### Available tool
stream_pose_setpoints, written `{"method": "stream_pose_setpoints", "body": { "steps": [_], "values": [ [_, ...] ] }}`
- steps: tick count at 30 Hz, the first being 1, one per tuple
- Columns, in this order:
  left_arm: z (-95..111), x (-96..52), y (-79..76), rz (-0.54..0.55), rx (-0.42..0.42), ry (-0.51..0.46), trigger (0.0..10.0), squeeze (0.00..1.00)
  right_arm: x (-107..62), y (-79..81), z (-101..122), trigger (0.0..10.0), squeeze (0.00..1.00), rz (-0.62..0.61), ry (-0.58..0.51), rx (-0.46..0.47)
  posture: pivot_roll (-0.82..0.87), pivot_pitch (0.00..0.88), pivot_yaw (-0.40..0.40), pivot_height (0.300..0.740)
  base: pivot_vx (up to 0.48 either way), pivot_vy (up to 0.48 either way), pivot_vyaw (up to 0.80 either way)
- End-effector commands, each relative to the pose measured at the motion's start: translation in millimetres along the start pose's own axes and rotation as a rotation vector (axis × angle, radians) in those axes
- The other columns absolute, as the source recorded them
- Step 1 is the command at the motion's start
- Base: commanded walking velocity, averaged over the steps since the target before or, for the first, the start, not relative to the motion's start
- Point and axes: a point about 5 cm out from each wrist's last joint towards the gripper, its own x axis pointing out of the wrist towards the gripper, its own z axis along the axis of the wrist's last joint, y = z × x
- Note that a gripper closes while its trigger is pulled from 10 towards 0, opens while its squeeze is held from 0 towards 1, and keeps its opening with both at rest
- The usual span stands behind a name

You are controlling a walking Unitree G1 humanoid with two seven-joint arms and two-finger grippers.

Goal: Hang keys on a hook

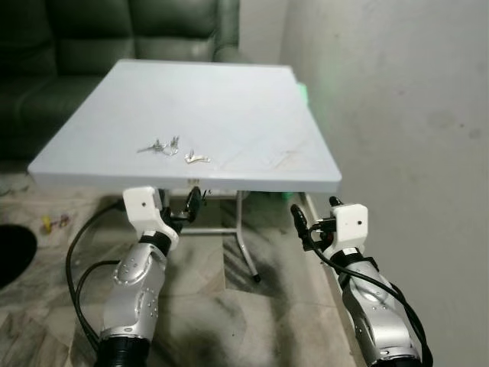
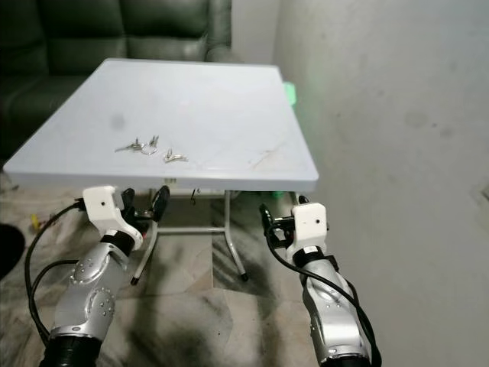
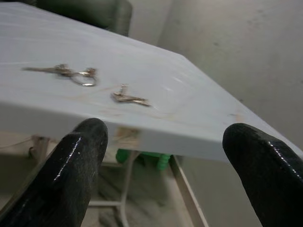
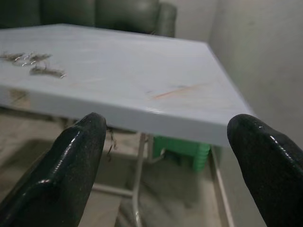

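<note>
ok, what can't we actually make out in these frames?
- Hook: none can be made out; the wall looks bare.
- Keys: too small in the eye views, soft in the left wrist view; count unclear.
- Green object: mostly hidden under the table.
- Sofa: cut off by the frame edge.

Keys (image 1: 174, 149) too small; count unclear.

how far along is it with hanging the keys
Nothing looks done yet: the small silver metal keys lie loose on the pale grey square table. Left gripper and right gripper hang open and empty in front of the table's near edge. Left: grasping the keys, finding a hook, hanging them.
</note>
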Motion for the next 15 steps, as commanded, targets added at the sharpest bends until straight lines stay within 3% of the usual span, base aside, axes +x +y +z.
{"method": "stream_pose_setpoints", "body": {
  "steps": [1, 15],
  "values": [
    [3.3, -1.8, 8.3, 0.028, 0.008, -0.007, 10.0, 0.0, 4.3, 6.9, 6.6, 10.0, 0.0, 0.022, -0.024, 0.002, 0.01, 0.0, -0.055, 0.74, 0.0, 0.341, 0.0],
    [2.0, -2.8, 8.8, 0.034, 0.001, -0.002, 10.0, 0.0, 3.7, 7.2, 7.0, 10.0, 0.0, 0.024, -0.019, 0.002, 0.01, 0.0, -0.06, 0.74, 0.0, 0.346, 0.0]
  ]
}}
